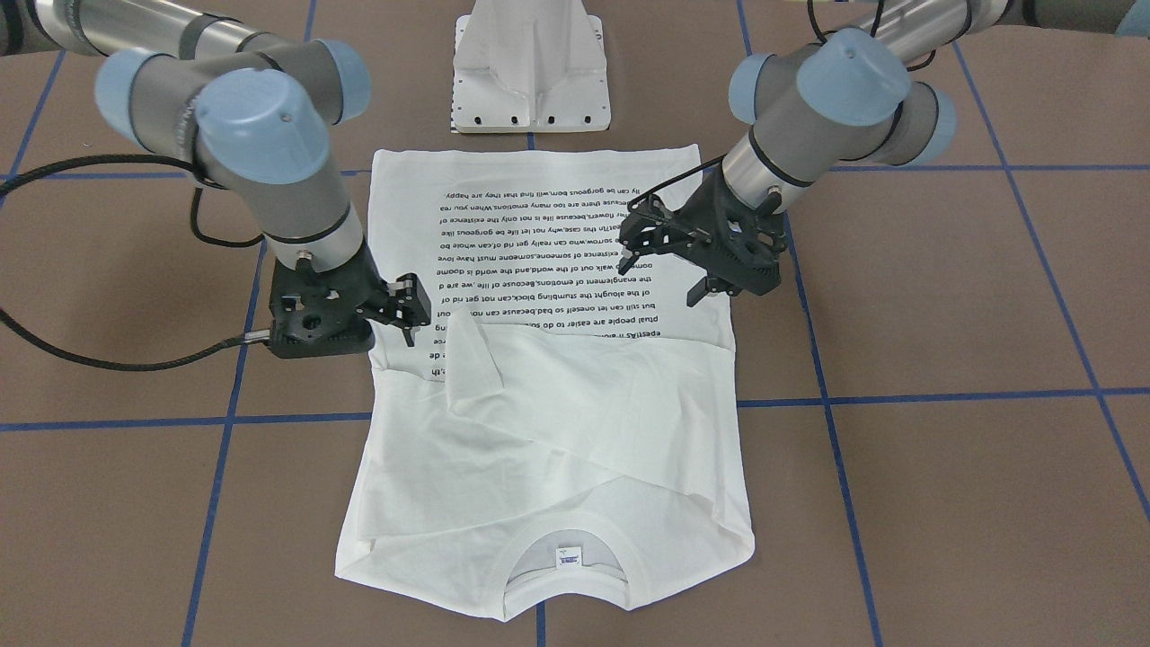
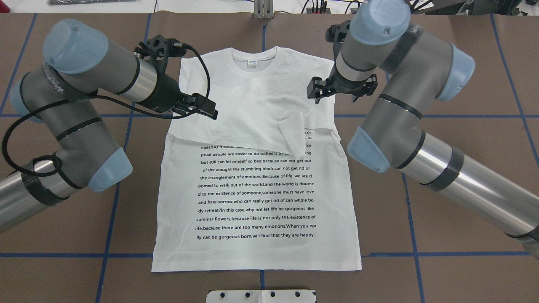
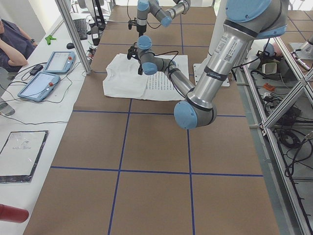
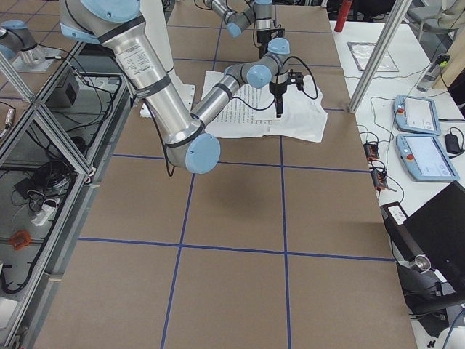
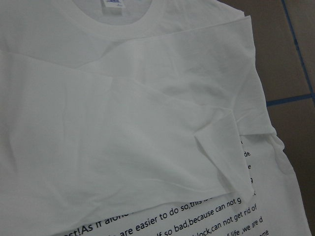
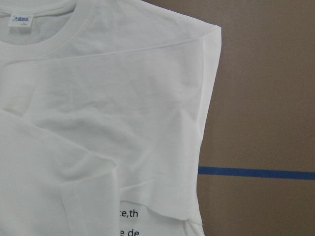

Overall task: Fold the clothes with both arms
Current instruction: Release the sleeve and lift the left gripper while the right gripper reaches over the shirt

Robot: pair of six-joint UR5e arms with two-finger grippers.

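L arm, silver-grey tubes w/ light blue joint caps: comes in from the desk's L end. Wrist is bent so the black two-finger L claw points inward and down over the shirt's L edge. Fingers spread wide, no fabric btwn them.

R arm, same build: elbow high, wrist turned down. Black R claw hangs fingers-down at the shirt's R edge, just below the shoulder. Also spread wide, holding nothing.

White thin short-sleeved T-shirt w/ lines of small dark print: flat on the brown desk w/ blue tape grid, mid-width, print up. Hem lies toward the robot-side edge, near the white metal pedestal base. Collar w/ small neck label lies toward the operators' edge. Both sleeves are folded in across the chest, and one cuff covers part of the top print lines.

Rel. to claws: one claw at each side edge of the shirt, approx level w/ the folded sleeves. Collar is on their far side, main print block on the robot side. Both wrist views look down on collar and folded fabric. Contact w/ cloth: can't tell.
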